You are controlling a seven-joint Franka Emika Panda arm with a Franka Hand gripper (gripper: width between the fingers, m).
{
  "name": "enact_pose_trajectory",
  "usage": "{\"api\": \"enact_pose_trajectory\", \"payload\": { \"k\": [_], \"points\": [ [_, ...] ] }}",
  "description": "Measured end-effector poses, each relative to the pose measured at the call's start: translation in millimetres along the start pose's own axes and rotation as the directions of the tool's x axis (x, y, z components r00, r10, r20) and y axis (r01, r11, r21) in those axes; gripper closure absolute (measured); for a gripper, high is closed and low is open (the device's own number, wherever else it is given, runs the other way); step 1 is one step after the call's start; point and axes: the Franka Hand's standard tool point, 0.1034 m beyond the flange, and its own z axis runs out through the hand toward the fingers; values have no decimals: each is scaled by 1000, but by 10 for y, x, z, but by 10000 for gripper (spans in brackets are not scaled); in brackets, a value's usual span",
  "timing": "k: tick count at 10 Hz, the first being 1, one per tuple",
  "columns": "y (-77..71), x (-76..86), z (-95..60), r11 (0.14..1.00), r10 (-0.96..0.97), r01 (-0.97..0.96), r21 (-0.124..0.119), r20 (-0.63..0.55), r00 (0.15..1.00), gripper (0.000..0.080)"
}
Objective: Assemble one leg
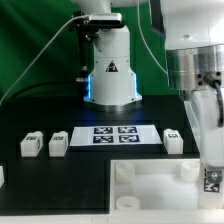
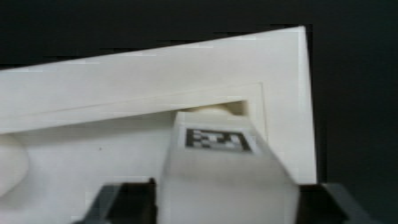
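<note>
My gripper (image 1: 212,168) is at the exterior view's right, shut on a leg (image 1: 212,180), a small white oblong block with a black-and-white tag. It holds the leg upright over the right corner of the large white tray-like piece (image 1: 150,186). In the wrist view the leg (image 2: 217,150) runs out from between my dark fingers (image 2: 128,202), and its far end meets a corner socket (image 2: 228,102) of the tray-like piece (image 2: 125,90). My gripper (image 2: 228,208) grips it on both sides. I cannot tell how deep the leg sits in the socket.
The marker board (image 1: 110,133) lies in the middle of the black table. Two loose legs (image 1: 30,144) (image 1: 57,144) lie to its left and one (image 1: 173,140) to its right. The robot base (image 1: 110,75) stands behind.
</note>
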Motion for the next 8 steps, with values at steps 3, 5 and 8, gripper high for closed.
{"api": "enact_pose_trajectory", "payload": {
  "k": [3, 5, 8],
  "points": [
    [60, -154, 31, 930, -367, 367, -24, -15, 930, 185],
    [57, -135, 40, 863, -505, 505, -24, -13, 863, 161],
    [33, -88, 27, 577, -817, 816, -43, -18, 576, 151]
  ]
}}
